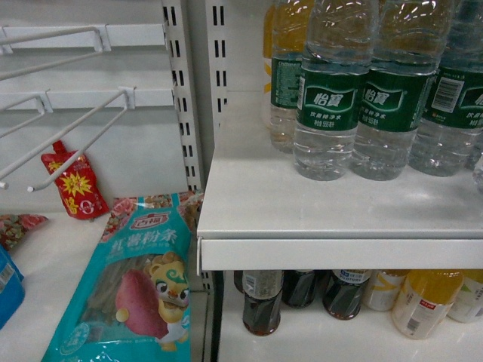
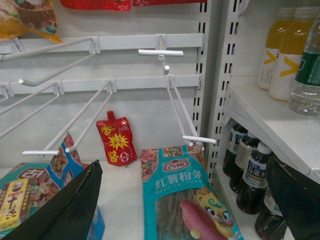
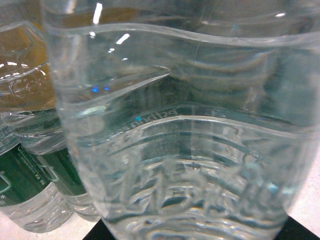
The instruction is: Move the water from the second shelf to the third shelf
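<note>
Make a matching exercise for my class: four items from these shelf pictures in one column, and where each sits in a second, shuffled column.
Items:
1. water bottles
2. dark bottles
3. red sauce pouch
4. teal noodle packet

Places:
A. standing against the back panel under the wire hooks
B. on the white shelf, upper right
C. lying flat on the lower left surface
D. under the white shelf

Pairs: 1-B, 2-D, 3-A, 4-C

White shelf [image 1: 317,211] with green-labelled water bottles [image 1: 332,98]; dark bottles [image 1: 262,302] on shelf below.
</note>
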You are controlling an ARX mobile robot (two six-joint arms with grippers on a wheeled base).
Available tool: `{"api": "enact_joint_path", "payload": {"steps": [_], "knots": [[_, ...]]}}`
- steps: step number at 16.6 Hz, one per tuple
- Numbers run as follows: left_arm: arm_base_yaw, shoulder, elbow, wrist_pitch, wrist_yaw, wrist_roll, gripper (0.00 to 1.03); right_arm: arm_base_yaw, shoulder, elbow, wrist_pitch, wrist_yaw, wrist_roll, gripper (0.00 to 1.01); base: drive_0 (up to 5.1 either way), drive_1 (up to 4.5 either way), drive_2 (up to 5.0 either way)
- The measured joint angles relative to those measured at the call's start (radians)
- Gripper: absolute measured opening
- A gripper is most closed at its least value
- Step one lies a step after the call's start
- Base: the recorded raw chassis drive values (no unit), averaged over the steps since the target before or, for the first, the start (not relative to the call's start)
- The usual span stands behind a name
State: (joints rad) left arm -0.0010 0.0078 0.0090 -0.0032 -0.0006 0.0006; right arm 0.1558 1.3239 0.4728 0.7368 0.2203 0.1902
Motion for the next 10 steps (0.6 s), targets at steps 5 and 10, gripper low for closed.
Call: {"api": "enact_joint_path", "payload": {"steps": [5, 10], "knots": [[0.000, 0.000, 0.000, 0.000, 0.000, 0.000, 0.98, 0.014, 0.067, 0.020, -0.005, 0.011, -0.002, 0.39, 0.0, 0.00, 0.0], [0.000, 0.000, 0.000, 0.000, 0.000, 0.000, 0.98, 0.018, 0.109, 0.054, -0.004, 0.021, 0.001, 0.39, 0.0, 0.00, 0.0]]}}
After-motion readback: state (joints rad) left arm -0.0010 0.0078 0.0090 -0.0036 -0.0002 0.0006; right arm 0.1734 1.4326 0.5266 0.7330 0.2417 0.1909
